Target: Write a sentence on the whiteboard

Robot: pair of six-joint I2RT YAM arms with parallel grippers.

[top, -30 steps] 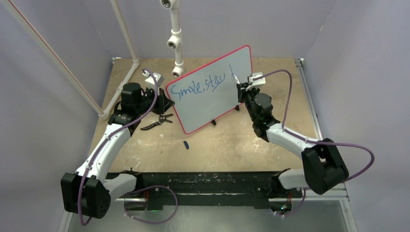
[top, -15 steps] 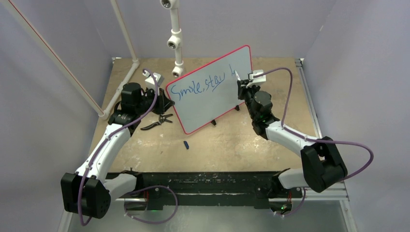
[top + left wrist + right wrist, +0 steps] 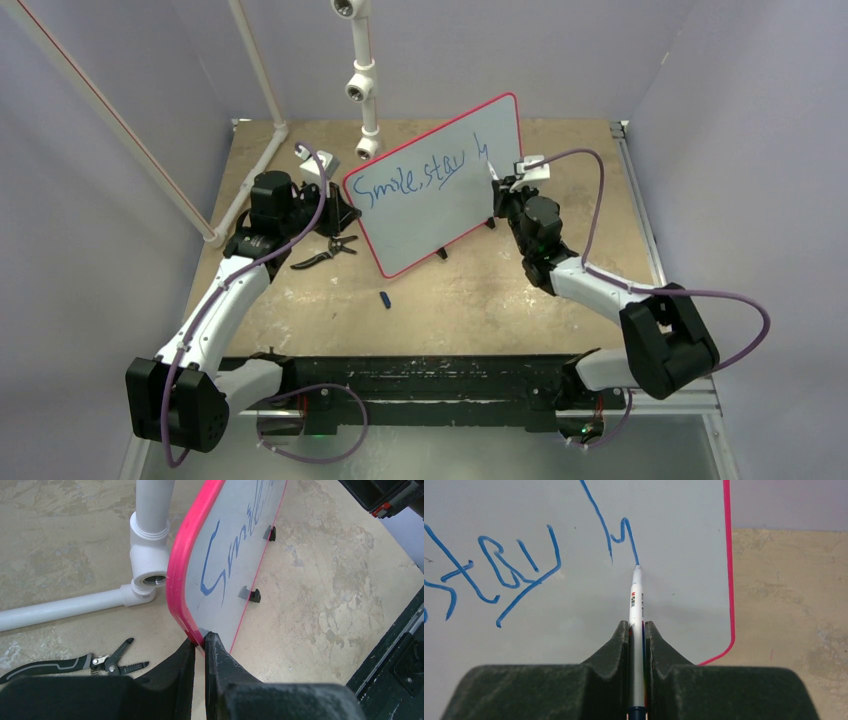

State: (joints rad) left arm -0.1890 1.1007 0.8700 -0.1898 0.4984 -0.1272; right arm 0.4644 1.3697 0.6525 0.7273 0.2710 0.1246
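Observation:
The whiteboard (image 3: 430, 200) stands tilted on its black feet mid-table, its red frame showing in all views. The sentence (image 3: 415, 178) in blue reads "Smile, stay" with a long slanting tail on the "y", followed by an "h" (image 3: 616, 537). My left gripper (image 3: 200, 639) is shut on the whiteboard's (image 3: 235, 555) left edge, pinching the red frame. My right gripper (image 3: 637, 625) is shut on a white marker (image 3: 637, 597). The marker's tip touches the whiteboard (image 3: 574, 610) at the end of the "h" stroke. In the top view the right gripper (image 3: 497, 185) is at the board's right part.
A white pipe frame (image 3: 365, 90) rises behind the board, with a pipe joint (image 3: 150, 540) beside its left edge. Black pliers (image 3: 325, 253) lie left of the board, and a small blue cap (image 3: 385, 298) lies in front. A black rail (image 3: 420, 375) runs along the near edge.
My right gripper has moved the marker a little down the board, and a single blue stroke has grown into an "h". The left arm and the board have not moved.

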